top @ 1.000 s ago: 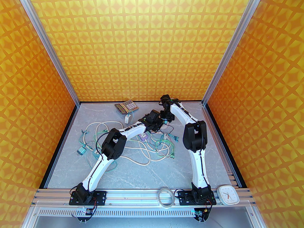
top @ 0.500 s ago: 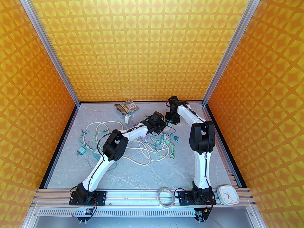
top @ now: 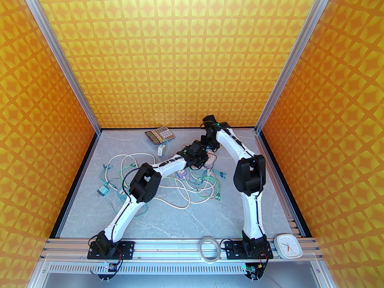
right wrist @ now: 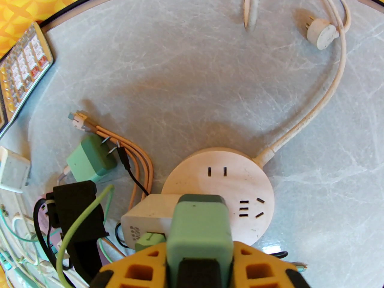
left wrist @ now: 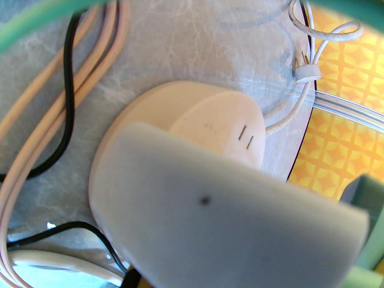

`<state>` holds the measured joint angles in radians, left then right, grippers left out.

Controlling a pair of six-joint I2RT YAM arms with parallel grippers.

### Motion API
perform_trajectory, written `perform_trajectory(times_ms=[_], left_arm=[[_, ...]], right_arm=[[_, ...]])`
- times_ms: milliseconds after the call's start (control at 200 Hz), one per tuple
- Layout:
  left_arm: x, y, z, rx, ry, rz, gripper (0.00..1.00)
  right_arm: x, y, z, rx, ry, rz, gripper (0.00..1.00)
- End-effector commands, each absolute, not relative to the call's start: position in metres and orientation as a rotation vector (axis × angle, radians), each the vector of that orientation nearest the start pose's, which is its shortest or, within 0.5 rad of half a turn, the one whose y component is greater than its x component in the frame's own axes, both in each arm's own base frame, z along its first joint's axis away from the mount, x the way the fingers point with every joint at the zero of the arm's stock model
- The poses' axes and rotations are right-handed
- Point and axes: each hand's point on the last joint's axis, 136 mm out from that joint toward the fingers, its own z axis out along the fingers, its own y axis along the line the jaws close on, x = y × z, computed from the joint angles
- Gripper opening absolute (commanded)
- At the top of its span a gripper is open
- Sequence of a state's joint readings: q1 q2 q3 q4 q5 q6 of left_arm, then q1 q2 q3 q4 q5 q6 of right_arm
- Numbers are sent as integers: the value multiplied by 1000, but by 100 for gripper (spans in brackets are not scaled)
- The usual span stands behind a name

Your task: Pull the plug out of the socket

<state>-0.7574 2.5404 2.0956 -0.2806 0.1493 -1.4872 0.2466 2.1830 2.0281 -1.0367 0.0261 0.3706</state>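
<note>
The round cream socket (right wrist: 219,190) lies flat on the table, and its own cord curves away to the right. A mint-green plug (right wrist: 199,229) stands over its near edge, gripped between the yellow fingers (right wrist: 144,268) of my right gripper (right wrist: 199,259). The plug's body hides its prongs, so I cannot tell whether they sit in the socket. A white adapter block (right wrist: 147,217) sticks out of the socket's left side. My left gripper (top: 199,160) holds the white block low at the socket's left, among the cables. Close up in the left wrist view are the socket (left wrist: 186,124) and the white block (left wrist: 225,214).
Tangled cream and green cables (top: 186,190) cover the table's middle. A loose green charger (right wrist: 90,159) and a calculator (top: 160,134) lie to the left and behind. A purple strip (top: 181,173) lies under the left arm. Tape roll (top: 210,249) and clock (top: 288,245) are on the front rail.
My right arm swung out to the right, away from the socket, and has come back over it. The left gripper shifted slightly right.
</note>
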Motion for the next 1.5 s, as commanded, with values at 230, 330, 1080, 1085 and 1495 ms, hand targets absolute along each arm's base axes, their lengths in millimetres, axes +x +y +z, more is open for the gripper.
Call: perform_trajectory(times_ms=[230,330,1080,1085,1495], left_arm=[[405,-427,-72,-1000,2831,-717,0],[405,-426,-71,-994,2830,-715,0],[438,-462,96,-341,2571,-876,49],[437,-463,97,-335,2569,-876,50],[423,-455,183,23,2400,-768,79]], right_arm=[[491,54,150,417,2641,176,15],[485,37,157,480,2589,183,15],[465,3,75,769,2479,686,25],[465,3,74,771,2480,689,25],[445,-9,45,870,2523,646,47]])
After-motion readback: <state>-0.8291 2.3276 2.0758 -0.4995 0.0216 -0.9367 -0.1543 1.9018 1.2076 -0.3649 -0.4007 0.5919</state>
